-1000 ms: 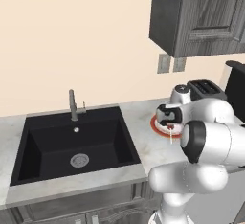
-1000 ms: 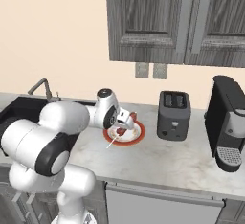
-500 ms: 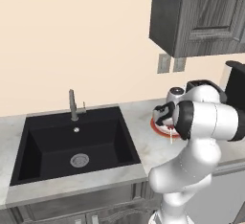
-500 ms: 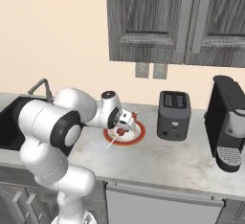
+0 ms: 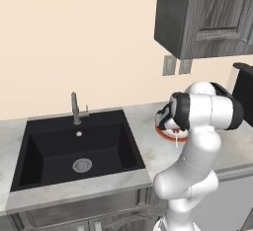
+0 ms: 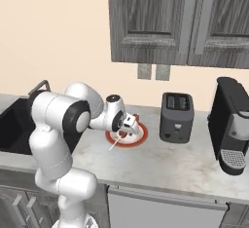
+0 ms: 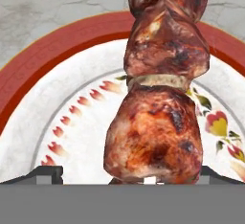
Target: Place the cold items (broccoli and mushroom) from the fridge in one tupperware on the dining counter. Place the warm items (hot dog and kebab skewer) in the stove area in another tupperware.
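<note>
gripper open around the kebab skewer [image 7: 160,89], end effector [image 6: 127,126] over plate [image 6: 138,139]

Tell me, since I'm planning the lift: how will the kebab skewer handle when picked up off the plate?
The kebab skewer looks rigid, probably lifting as one piece. Its lumpy, glossy meat may slip. The thin stick overhanging the plate suggests it could pivot.

Charred brown kebab skewer [image 7: 160,98] over a white plate [image 7: 72,113] with red rim and red-petal pattern.

Black sink [image 5: 74,151], faucet [image 5: 75,107], toaster [image 6: 176,117], coffee machine [image 6: 234,124], wall outlets [image 6: 151,71]
</note>
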